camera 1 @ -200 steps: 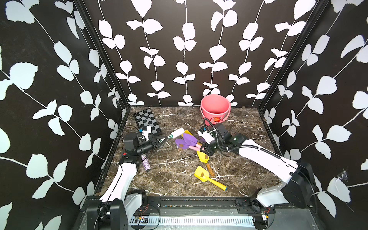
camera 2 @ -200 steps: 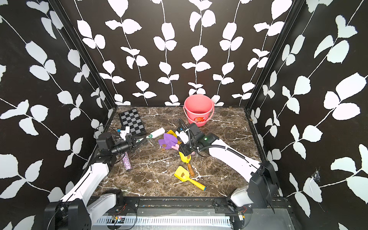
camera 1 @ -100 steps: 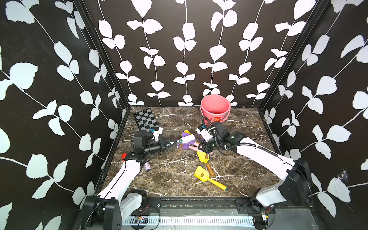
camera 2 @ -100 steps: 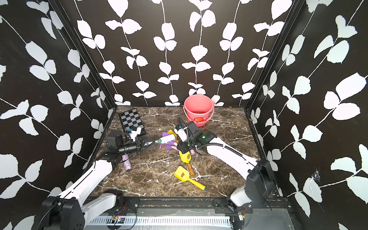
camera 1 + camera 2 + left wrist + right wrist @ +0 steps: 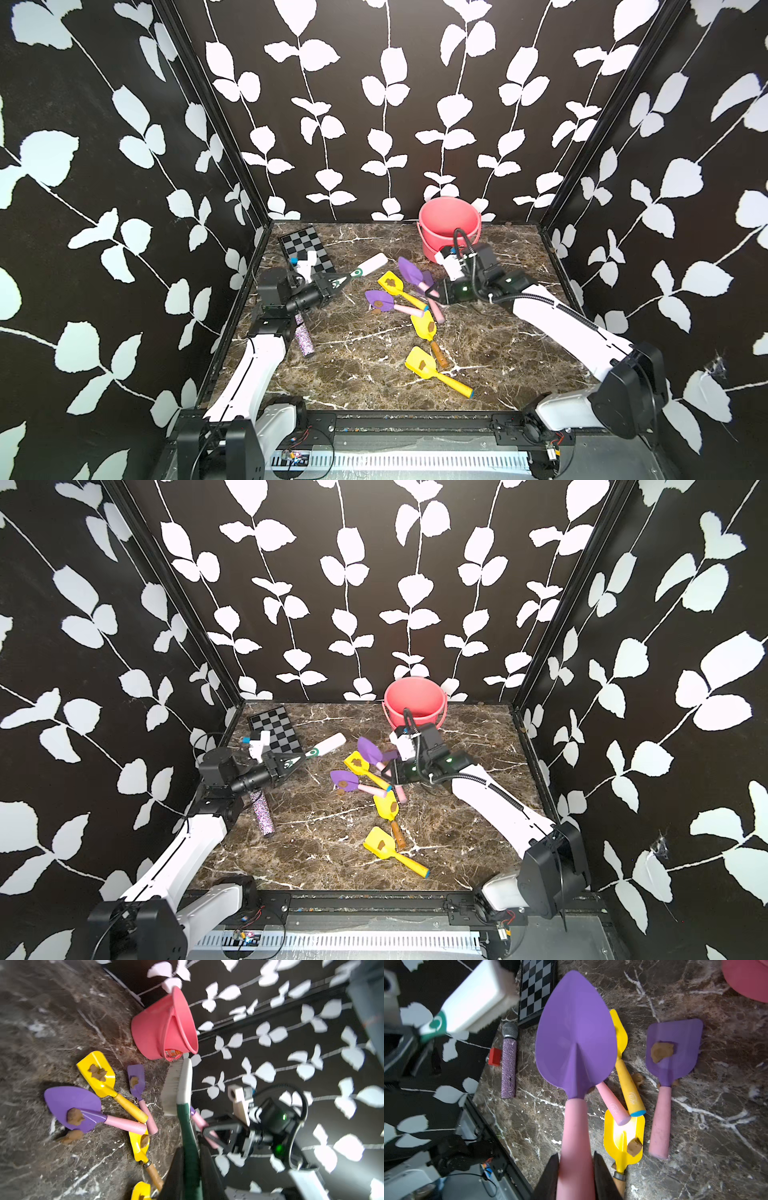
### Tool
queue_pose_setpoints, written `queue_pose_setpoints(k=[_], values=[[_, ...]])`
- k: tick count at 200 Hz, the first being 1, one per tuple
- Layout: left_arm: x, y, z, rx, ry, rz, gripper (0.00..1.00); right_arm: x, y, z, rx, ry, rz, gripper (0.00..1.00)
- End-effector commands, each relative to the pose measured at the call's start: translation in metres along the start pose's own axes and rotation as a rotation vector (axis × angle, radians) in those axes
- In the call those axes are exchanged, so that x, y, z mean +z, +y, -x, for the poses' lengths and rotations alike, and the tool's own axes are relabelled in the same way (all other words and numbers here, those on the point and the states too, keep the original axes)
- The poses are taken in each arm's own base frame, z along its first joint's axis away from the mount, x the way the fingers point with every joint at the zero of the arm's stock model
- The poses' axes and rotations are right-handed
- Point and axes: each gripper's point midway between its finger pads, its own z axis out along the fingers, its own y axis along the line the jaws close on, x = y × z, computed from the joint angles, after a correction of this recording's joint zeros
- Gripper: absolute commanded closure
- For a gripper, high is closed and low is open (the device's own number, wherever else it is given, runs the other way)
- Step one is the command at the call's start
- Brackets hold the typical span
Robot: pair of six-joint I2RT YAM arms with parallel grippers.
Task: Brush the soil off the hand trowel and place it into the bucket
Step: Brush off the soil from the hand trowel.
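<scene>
Your left claw (image 5: 337,284), clenched on brush (image 5: 372,263), backed off. Right claw (image 5: 575,1160) grasping purple trowel (image 5: 575,1032), lifted, blade looks clean. Bucket (image 5: 430,243) next.

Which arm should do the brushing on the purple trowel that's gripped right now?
Left, probably. The left gripper is shut on the brush, while the right gripper is shut on the pink handle of the purple trowel, blade near the brush.

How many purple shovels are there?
3. One pointed purple trowel is gripped by the right fingers; a second pointed one lies flat carrying soil; a square-bladed one lies nearer the bucket, also soiled. None seems hidden.
</scene>
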Motion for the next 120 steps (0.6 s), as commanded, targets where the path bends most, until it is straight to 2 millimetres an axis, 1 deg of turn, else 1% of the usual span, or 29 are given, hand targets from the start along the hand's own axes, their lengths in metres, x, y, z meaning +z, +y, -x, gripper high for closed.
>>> queue_pose_setpoints(k=[1, 9, 19, 32, 45, 58, 68, 80, 98, 120], values=[[-0.009, -0.041, -0.021, 0.345, 0.100, -0.006, 1.00, -0.025, 0.021, 0.021, 0.078, 0.020, 0.092, 1.00], [-0.012, -0.040, -0.026, 0.428, 0.119, 0.041, 1.00, -0.034, 0.018, 0.024, 0.073, 0.036, 0.065, 1.00], [-0.015, -0.039, -0.033, 0.498, 0.149, 0.067, 1.00, -0.039, 0.014, 0.026, 0.091, 0.044, 0.058, 1.00], [-0.016, -0.041, -0.040, 0.593, 0.170, 0.078, 1.00, -0.041, 0.019, 0.028, 0.110, 0.053, 0.082, 1.00], [-0.017, -0.042, -0.047, 0.718, 0.198, 0.120, 1.00, -0.034, 0.029, 0.027, 0.139, 0.083, 0.123, 1.00], [-0.014, -0.041, -0.061, 0.881, 0.272, 0.161, 1.00, -0.027, 0.036, 0.026, 0.174, 0.114, 0.159, 1.00], [-0.013, -0.034, -0.065, 1.006, 0.320, 0.228, 1.00, -0.023, 0.039, 0.024, 0.175, 0.136, 0.156, 1.00], [-0.010, -0.029, -0.074, 1.133, 0.388, 0.247, 1.00, -0.020, 0.042, 0.021, 0.164, 0.159, 0.145, 1.00], [-0.002, -0.024, -0.078, 1.304, 0.423, 0.265, 1.00, -0.015, 0.046, 0.018, 0.135, 0.174, 0.118, 1.00], [0.015, -0.022, -0.083, 1.495, 0.446, 0.266, 1.00, -0.006, 0.052, 0.012, 0.125, 0.201, 0.124, 1.00]])
